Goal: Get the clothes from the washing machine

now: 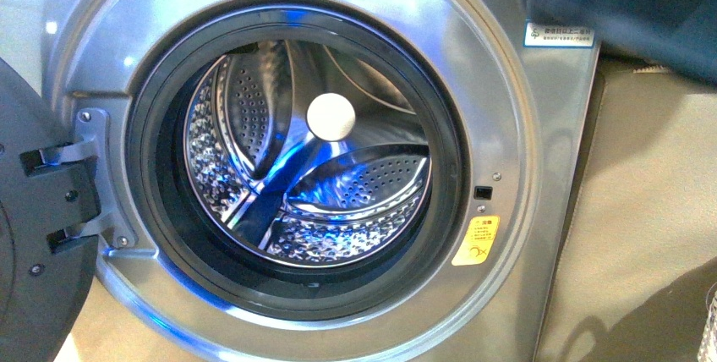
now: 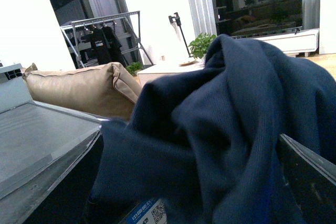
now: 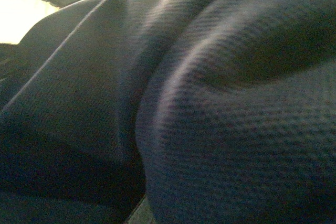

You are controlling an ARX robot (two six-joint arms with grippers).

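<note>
The washing machine (image 1: 541, 167) fills the front view, its door (image 1: 34, 235) swung open to the left and its steel drum (image 1: 313, 159) bare. The clothes (image 1: 626, 7), one dark navy garment, hang above the machine's top right corner. In the left wrist view the clothes (image 2: 226, 124) drape across my open left gripper (image 2: 194, 182), between its two dark fingers (image 2: 310, 177). In the right wrist view the navy cloth (image 3: 210, 108) covers nearly everything and hides the fingers of my right gripper, which is shut on it.
A beige cushion (image 2: 79, 87) lies beyond the machine's grey top (image 2: 31, 135). Beige upholstery (image 1: 651, 193) stands right of the machine, with a woven basket (image 1: 708, 328) at the lower right edge. A blue-white label (image 1: 558, 35) marks the machine's corner.
</note>
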